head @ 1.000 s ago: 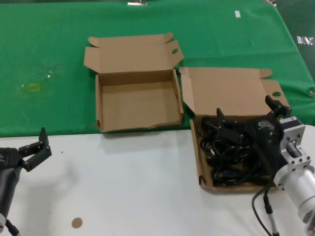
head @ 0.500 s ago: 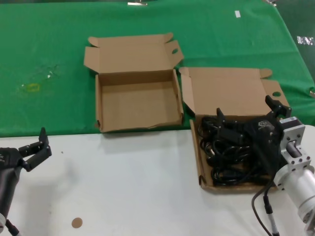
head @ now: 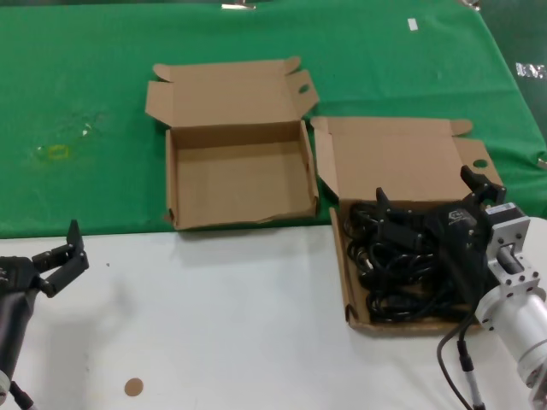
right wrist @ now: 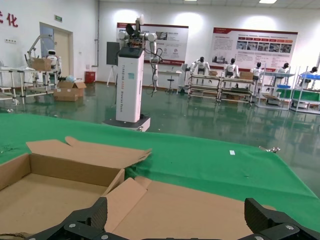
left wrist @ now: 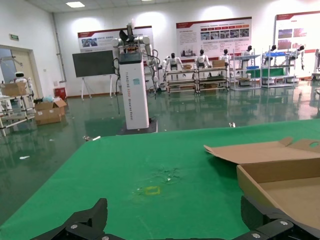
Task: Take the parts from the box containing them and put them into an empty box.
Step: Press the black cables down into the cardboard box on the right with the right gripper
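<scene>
The black power cords (head: 389,269) lie coiled in the right-hand brown box (head: 340,256), whose lid (head: 393,158) is folded back; its lid wing has a round hole. My right gripper (head: 427,192) is open and hovers low over the cords, fingers spread across the box; the right wrist view shows its gripper (right wrist: 180,220) above the lid (right wrist: 200,200). The empty box (head: 181,184), with a wavy front wall, sits to the left on the green cloth and shows in the left wrist view (left wrist: 260,187). My left gripper (head: 60,256) is open and empty at the near left.
Green cloth (head: 85,85) covers the far half of the table and white surface (head: 214,325) the near half. A yellow mark (head: 55,152) is on the cloth. A small brown disc (head: 132,387) lies near the front edge. The right arm's cable (head: 457,359) hangs at the near right.
</scene>
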